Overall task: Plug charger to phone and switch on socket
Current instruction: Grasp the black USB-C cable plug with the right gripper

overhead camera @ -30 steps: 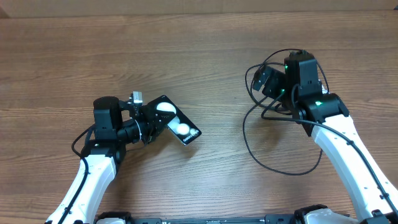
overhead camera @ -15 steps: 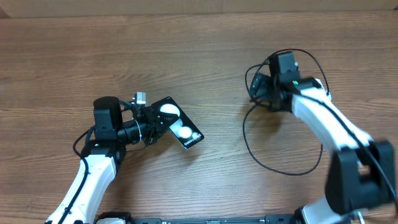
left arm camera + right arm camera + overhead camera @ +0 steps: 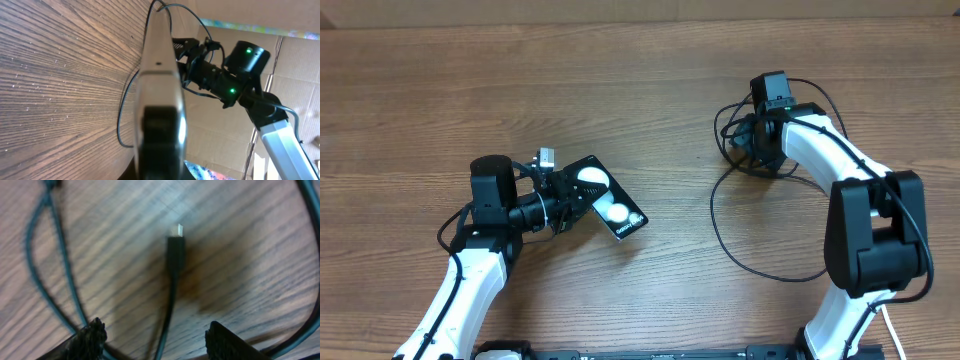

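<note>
i'm at the pick-up of the charger end, before any plugging. my left gripper (image 3: 567, 199) is pinching the phone (image 3: 607, 204) by its long side, holding it out over the table (image 3: 520, 90) with its far end angled toward my other arm. in the left wrist view the phone (image 3: 159, 85) is edge-on and fills the middle, so i can't make out its port there.

my right gripper (image 3: 752, 148) hangs over the tangle of cable (image 3: 760, 268) on the far right side. its fingers (image 3: 89, 339) are partly open and closing with nothing between them. the charger plug (image 3: 175, 250) lies flat on the wood just ahead of them, metal tip pointing away, lead running back toward the gap.

next, as i judge it, i need to come down and forward so the pads straddle the plug's black body, then close on it squarely, leaving the tip free. a crooked grip would make lining up with the phone hard. the loose loops beside it could snag a finger. i can't pick out the socket in these views.
</note>
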Action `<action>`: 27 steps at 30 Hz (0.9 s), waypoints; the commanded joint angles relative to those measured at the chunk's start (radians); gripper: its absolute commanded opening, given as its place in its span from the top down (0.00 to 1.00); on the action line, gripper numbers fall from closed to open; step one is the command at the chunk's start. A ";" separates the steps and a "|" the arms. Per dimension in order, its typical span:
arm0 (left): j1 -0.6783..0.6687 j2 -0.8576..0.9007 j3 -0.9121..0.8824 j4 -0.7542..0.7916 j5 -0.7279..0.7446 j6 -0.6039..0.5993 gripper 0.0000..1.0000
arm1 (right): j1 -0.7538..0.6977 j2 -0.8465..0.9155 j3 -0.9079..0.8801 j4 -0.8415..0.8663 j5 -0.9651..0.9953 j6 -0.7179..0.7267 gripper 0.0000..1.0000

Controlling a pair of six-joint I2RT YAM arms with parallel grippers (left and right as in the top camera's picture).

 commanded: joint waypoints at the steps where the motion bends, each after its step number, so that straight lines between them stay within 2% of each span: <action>1: -0.002 -0.003 0.007 0.008 0.041 0.019 0.96 | -0.003 0.042 0.024 0.000 0.012 0.051 0.36; 8: -0.002 -0.003 0.007 0.008 0.041 0.019 0.96 | -0.005 0.071 0.024 0.031 0.014 0.052 0.41; 16: -0.002 -0.003 0.007 0.008 0.048 0.019 0.96 | -0.009 0.086 0.024 0.053 0.016 0.052 0.58; 20: -0.002 -0.003 0.007 0.008 0.048 0.019 0.96 | -0.008 0.092 0.024 0.034 0.015 0.051 0.86; 21: -0.002 -0.003 0.007 0.008 0.048 0.019 0.96 | -0.008 0.092 0.024 0.031 0.012 0.051 0.90; 24: -0.002 -0.003 0.007 0.008 0.044 0.020 0.96 | -0.009 0.082 0.043 0.003 0.004 0.039 0.95; 27: -0.001 -0.003 0.007 0.008 0.045 0.039 0.96 | -0.008 0.052 0.104 -0.070 0.004 -0.003 0.96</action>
